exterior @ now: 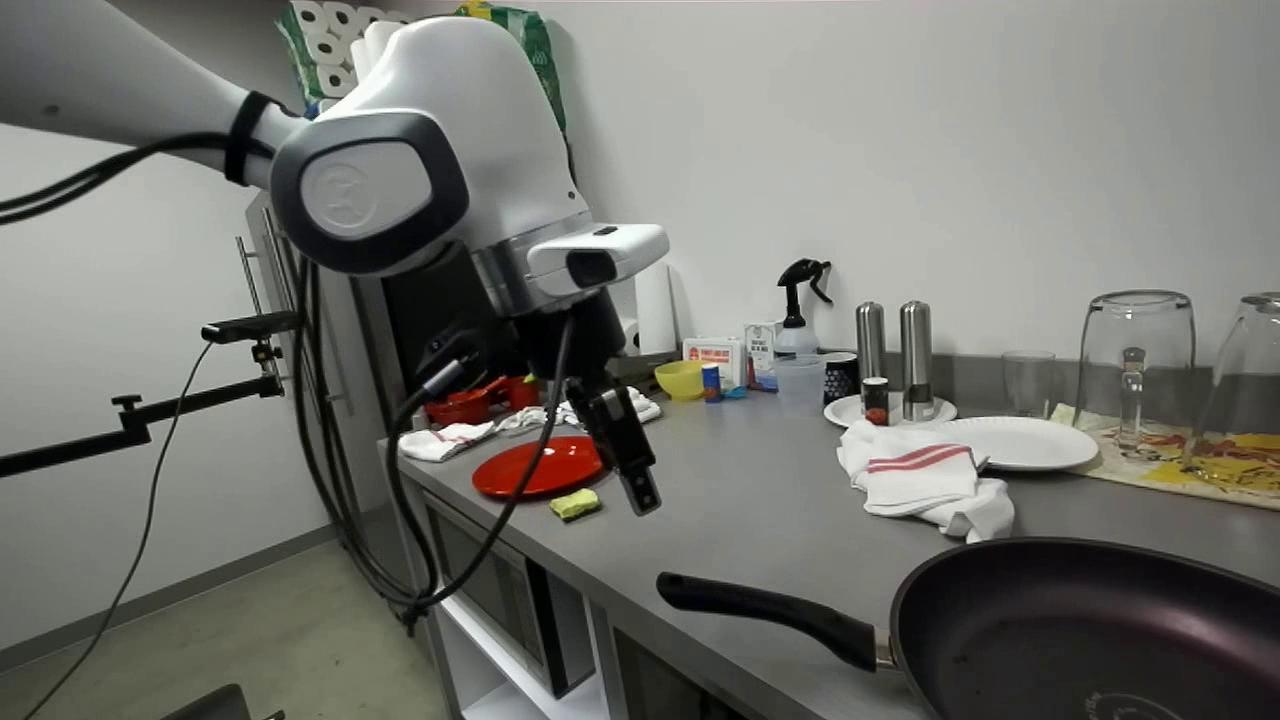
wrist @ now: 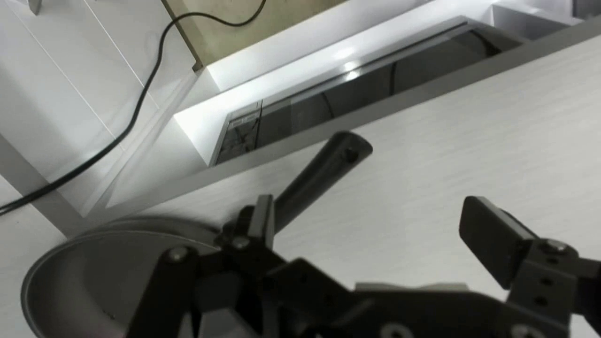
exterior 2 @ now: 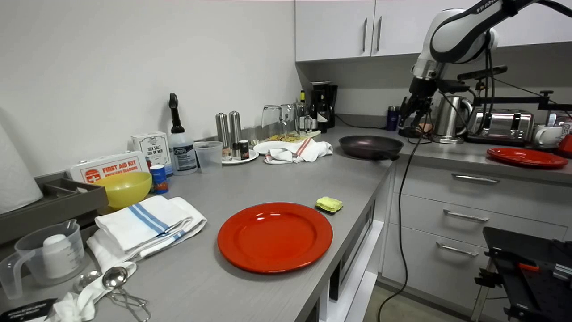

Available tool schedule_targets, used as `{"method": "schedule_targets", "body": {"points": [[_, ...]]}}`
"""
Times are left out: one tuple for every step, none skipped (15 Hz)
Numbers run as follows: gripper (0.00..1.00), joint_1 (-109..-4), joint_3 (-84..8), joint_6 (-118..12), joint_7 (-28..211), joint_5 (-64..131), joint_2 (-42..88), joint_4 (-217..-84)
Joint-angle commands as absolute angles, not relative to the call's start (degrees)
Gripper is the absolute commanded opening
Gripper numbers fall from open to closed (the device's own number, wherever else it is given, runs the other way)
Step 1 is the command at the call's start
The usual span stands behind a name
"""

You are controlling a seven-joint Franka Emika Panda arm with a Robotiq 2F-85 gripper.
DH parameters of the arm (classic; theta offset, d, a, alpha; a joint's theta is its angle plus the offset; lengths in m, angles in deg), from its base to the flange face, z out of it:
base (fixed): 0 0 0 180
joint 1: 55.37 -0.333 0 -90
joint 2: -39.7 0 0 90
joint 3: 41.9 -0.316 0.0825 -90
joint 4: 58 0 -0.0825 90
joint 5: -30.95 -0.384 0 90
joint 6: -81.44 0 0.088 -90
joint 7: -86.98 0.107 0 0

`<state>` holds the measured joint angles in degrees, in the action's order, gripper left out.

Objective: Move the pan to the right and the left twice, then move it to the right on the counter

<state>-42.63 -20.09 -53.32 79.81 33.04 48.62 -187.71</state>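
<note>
1. The black pan (exterior: pixel 1080 630) is seen on the grey counter (exterior: pixel 740 500), set near a red-striped white towel (exterior: pixel 910 488).
2. Above the counter, the gripper (wrist: pixel 368 216) is suspended with its jaws spread wide.

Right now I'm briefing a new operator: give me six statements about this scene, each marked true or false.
1. The pan rests on the counter. True.
2. The pincer is clamped on the pan. False: it stands open, holding nothing.
3. The spray bottle stands upright. True.
4. The yellow sponge lies on a red plate. False: it lies on the counter.
5. The towel nearest the pan has blue stripes. False: its stripes are red.
6. In an exterior view, the yellow bowl partly hides the first aid kit. True.
</note>
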Motion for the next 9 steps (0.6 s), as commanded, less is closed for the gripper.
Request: {"method": "schedule_targets", "body": {"points": [[1.0, -40.46, -21.48, -45.75, 76.53, 34.66, 52.73, -190.25], [1.0, -40.3, -21.51, -44.17, 75.44, 34.69, 53.33, -190.78], [1.0, -40.32, -21.5, -42.95, 73.85, 34.42, 54.06, -191.57], [1.0, -40.28, -21.57, -42.37, 72.45, 34.78, 54.81, -192.46], [1.0, -40.36, -21.56, -42.11, 70.51, 34.87, 55.7, -193.51], [1.0, -40.49, -21.54, -42.24, 68.63, 34.82, 56.65, -194.53], [1.0, -40.49, -21.72, -43.18, 68.25, 34.84, 57.46, -195.54], [1.0, -40.36, -22.02, -43.1, 69.32, 34.74, 58.0, -196.06], [1.0, -40.48, -21.63, -43.16, 69.79, 33.66, 54.41, -193.29]]}}
